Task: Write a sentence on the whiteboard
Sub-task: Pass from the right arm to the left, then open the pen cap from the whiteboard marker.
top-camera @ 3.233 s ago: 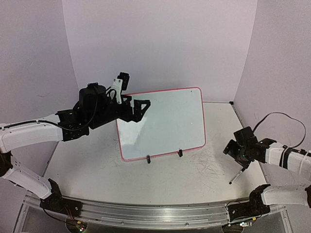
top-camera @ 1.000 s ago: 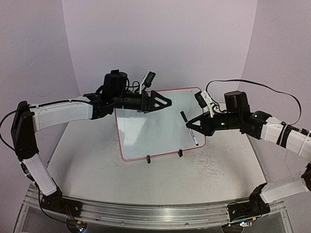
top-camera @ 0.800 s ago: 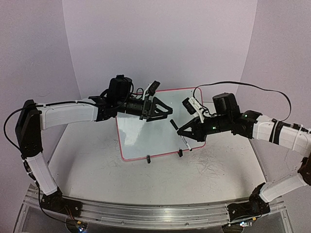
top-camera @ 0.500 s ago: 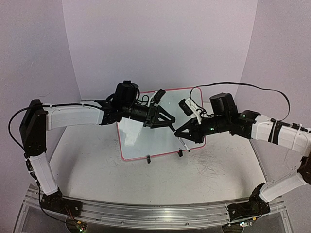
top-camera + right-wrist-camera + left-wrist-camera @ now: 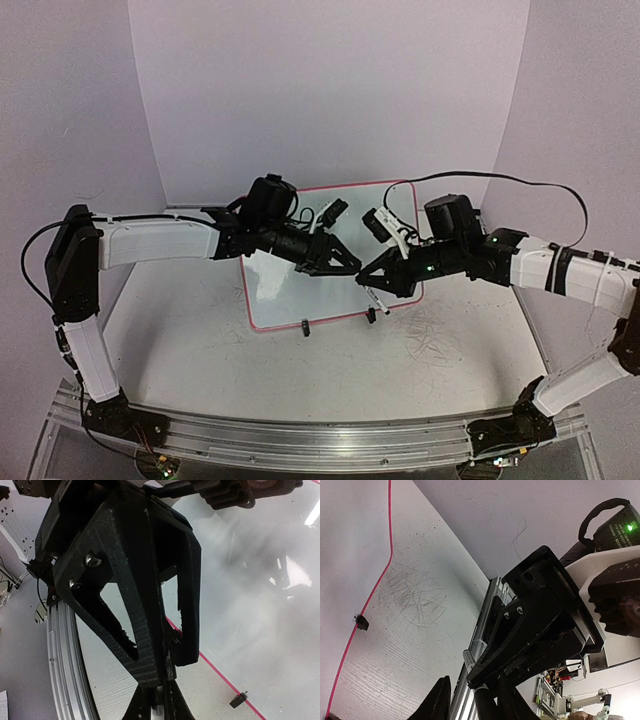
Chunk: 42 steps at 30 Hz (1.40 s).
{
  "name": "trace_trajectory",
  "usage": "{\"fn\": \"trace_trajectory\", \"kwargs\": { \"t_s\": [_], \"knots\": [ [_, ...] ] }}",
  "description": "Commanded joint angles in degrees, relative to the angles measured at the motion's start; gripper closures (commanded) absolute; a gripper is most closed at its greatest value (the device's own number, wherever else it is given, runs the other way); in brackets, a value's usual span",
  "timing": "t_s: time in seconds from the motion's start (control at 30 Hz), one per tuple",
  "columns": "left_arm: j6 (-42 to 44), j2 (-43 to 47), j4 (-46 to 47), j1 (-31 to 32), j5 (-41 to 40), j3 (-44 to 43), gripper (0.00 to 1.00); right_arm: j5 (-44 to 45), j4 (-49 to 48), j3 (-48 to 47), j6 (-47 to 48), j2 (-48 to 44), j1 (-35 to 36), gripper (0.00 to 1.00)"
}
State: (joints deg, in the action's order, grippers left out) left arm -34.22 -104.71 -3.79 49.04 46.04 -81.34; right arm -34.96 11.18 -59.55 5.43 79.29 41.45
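1. The left fingers point(image 5: 352, 267) and the right fingers point(image 5: 367, 282) meet almost tip to tip in the air, in front of the small rectangular whiteboard with a thin red-pink rim point(image 5: 285, 295).
2. The right fingers are closed tight on a white marker pen with a black end point(image 5: 371, 297). Its white barrel comes out below them and slants down toward the tabletop.
3. The left fingers stand narrow, 1 on each side of the dark upper end of the marker pen. In the left wrist view, 1 finger point(image 5: 441, 702) shows a thin light gap to that dark end, and the other seems to touch it. Whether they really pinch it, I cannot tell.
4. The whiteboard stands just behind both pairs of fingers, leaning back on 2 black clip feet point(image 5: 305, 327). 1 of these feet is directly below the right fingers.
5. The white tabletop point(image 5: 200, 330) carries grey scribble marks point(image 5: 432, 340). They lie below and to the right of the right fingers, near the lower right corner of the whiteboard.
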Motion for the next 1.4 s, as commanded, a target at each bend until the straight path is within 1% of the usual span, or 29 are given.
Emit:
{"fn": "trace_trajectory", "kwargs": {
  "t_s": [0.0,0.07,0.17,0.23,0.27,0.3,0.37,0.4,0.43,0.47,0.5,0.57,0.63,0.73,0.8,0.87,0.9,0.93,0.97,1.07,1.27,1.3,1.37],
  "knots": [
    [2.10,1.52,-0.92,-0.08,-1.66,-2.06,0.74,0.94,-2.13,-2.72,0.63,0.88,0.35,1.00],
    [2.09,1.74,-1.03,-0.08,-2.12,-2.07,0.82,1.37,-2.13,-2.64,0.59,1.02,0.38,1.00],
    [2.15,1.99,-1.15,-0.09,-2.38,-2.22,0.98,2.30,-2.16,-2.73,-0.05,1.03,0.38,1.00],
    [2.41,2.66,-1.33,-0.13,-3.18,-2.18,1.00,3.78,-2.60,-2.59,-1.46,0.96,0.38,0.96],
    [2.65,3.05,-1.42,-0.23,-3.68,-2.09,1.00,4.45,-3.26,-2.00,-2.86,0.77,0.36,0.89],
    [2.84,3.47,-1.50,-0.40,-4.20,-1.92,1.00,4.94,-4.50,-1.09,-4.32,0.44,0.29,0.77],
    [3.17,4.40,-1.44,-0.89,-5.43,-1.47,1.00,4.69,-11.41,2.28,-10.61,-1.33,0.06,0.25],
    [3.20,4.83,-1.33,-1.16,-5.94,-1.33,1.00,4.18,-16.28,4.56,-14.12,-2.50,-0.05,0.08],
    [3.26,5.15,-1.16,-1.39,-6.30,-1.47,1.00,3.01,-19.78,6.14,-17.02,-3.48,-0.11,0.04],
    [3.24,5.45,-0.96,-1.64,-6.54,-1.69,1.00,1.58,-23.63,7.51,-20.02,-4.25,-0.18,0.02],
    [3.16,5.86,-0.56,-1.87,-6.57,-1.93,1.00,0.83,-26.16,8.23,-22.88,-4.78,-0.22,0.02],
    [2.75,6.75,0.45,-2.21,-6.86,-2.23,1.00,1.99,-28.44,8.22,-27.50,-5.79,-0.57,0.02],
    [1.39,8.24,3.33,-2.75,-6.59,-1.80,1.00,3.75,-29.03,8.01,-28.73,-7.99,-1.38,0.02],
    [-2.13,10.38,10.10,-3.82,-5.12,-0.82,1.00,4.71,-29.90,7.64,-28.69,-11.68,-3.33,0.02],
    [-3.46,11.36,13.01,-4.27,-4.68,-1.22,1.00,4.43,-30.28,6.88,-32.77,-12.81,-6.02,0.02],
    [-3.52,11.90,13.53,-4.30,-4.78,-2.83,1.00,-5.30,-33.91,6.60,-42.40,-10.80,-11.85,0.03],
    [-3.35,12.25,13.68,-4.30,-4.79,-3.68,1.00,-10.20,-38.45,7.10,-45.80,-9.26,-13.84,0.09],
    [-3.05,12.74,13.75,-4.30,-4.91,-4.34,1.00,-13.24,-42.87,7.48,-49.90,-7.80,-14.90,0.14],
    [-2.74,13.16,13.77,-4.30,-5.36,-4.76,1.00,-14.79,-45.98,7.60,-52.43,-6.87,-15.28,0.16],
    [-3.84,13.69,14.90,-4.31,-5.96,-5.67,1.00,-16.44,-53.51,7.74,-56.80,-5.46,-15.07,0.17],
    [-8.47,11.93,19.90,-4.29,-4.75,-5.42,1.00,-17.64,-56.21,2.58,-56.15,-2.70,-11.76,0.18],
    [-8.98,11.64,20.46,-4.30,-4.68,-5.36,1.00,-17.81,-56.27,1.61,-55.83,-1.97,-10.78,0.20],
    [-9.62,11.25,21.53,-4.28,-4.65,-5.13,1.00,-18.19,-56.39,0.01,-55.66,-0.24,-9.25,0.26]
  ]
}}
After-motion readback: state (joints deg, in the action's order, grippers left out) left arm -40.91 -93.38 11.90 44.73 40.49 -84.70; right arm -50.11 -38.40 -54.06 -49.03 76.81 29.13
